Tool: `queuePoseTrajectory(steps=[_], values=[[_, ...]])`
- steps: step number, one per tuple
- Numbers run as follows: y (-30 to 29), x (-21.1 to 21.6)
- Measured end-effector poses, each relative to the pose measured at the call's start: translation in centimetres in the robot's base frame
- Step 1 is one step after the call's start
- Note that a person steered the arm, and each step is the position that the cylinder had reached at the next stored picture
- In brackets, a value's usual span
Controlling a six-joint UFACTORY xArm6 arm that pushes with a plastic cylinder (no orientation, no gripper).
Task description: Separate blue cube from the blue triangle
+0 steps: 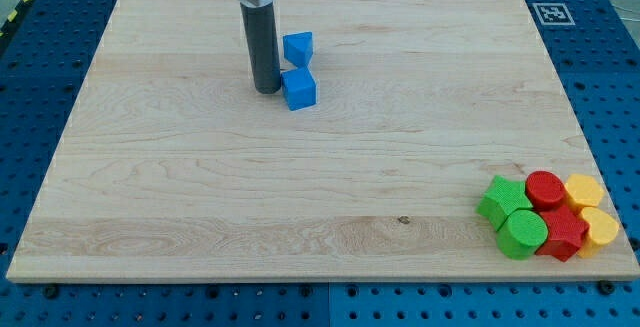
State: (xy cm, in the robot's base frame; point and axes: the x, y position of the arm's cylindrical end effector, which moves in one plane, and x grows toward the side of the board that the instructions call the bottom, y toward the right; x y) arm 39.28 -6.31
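Note:
The blue cube (pixel 299 90) lies on the wooden board (pixel 300 187) near the view's top, left of centre. The blue triangle (pixel 298 48) lies just above it, nearly touching it. My tip (pixel 267 89) rests on the board right at the left side of the blue cube, touching or almost touching it, and below-left of the blue triangle. The dark rod rises straight up from there to the view's top edge.
A cluster of blocks sits at the board's bottom right corner: a green star (pixel 502 201), a green cylinder (pixel 523 233), a red cylinder (pixel 545 189), a red block (pixel 563 235), and two yellow blocks (pixel 584 191) (pixel 600 229). A marker tag (pixel 551 13) sits at the top right.

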Motion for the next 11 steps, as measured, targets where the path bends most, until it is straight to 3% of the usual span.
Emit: queuePoseTrajectory(steps=[2,7,11], values=[[4.2,0.6],[8.3,2.8],[16.9,2.9]])
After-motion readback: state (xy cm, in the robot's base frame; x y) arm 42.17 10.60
